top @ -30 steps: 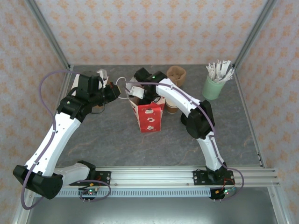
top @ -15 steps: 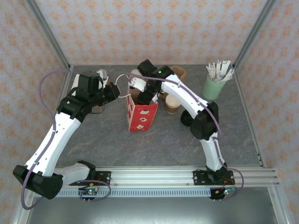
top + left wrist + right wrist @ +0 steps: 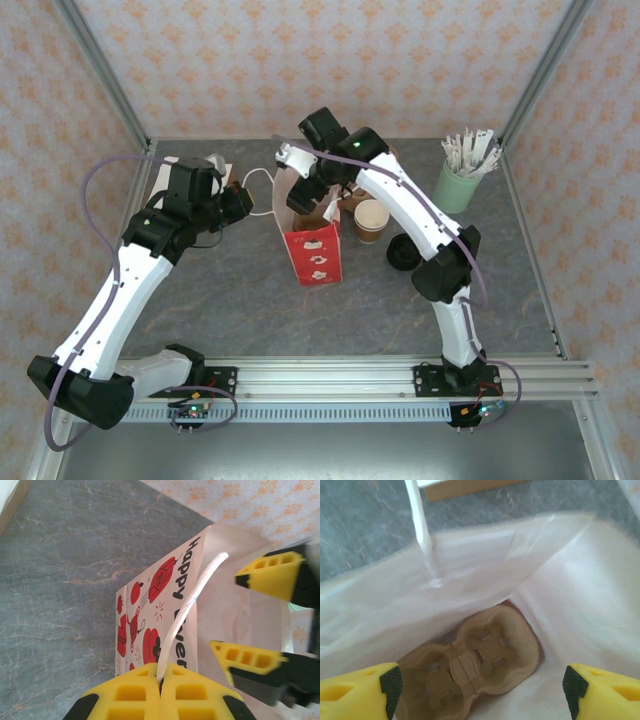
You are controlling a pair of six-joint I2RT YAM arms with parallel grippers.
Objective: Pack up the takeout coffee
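Top external view, holdings listed by size.

1. Grey marbled table top (image 3: 230, 290): bears every item below.
2. Tall red-and-white printed paper bag (image 3: 318, 255): upright near the table's middle with its mouth open. All places below are given from it.
3. Left gripper (image 3: 243, 203): just left of the bag's mouth. In the left wrist view its yellow fingers (image 3: 130, 695) are pressed together, pinching the bag's white cord handle (image 3: 187, 605).
4. Right gripper (image 3: 310, 198): over the bag's mouth. In the right wrist view its yellow fingers (image 3: 355, 690) are spread wide with nothing between them, and it looks down into the bag's white inside.
5. Mint-green cup of paper-wrapped sticks (image 3: 456, 188): well to the right of the bag, toward the far wall.
6. Small paper takeout coffee cup with white rim and brown sleeve (image 3: 371, 222): upright on the table just right of the bag, outside it and apart from both grippers.
7. Brown moulded-pulp cup tray (image 3: 470, 660): lying flat on the bag's floor.
8. Black round disc (image 3: 404, 252): on the table right of the bag, a little farther out than item 6. It looks like a coffee-cup lid.
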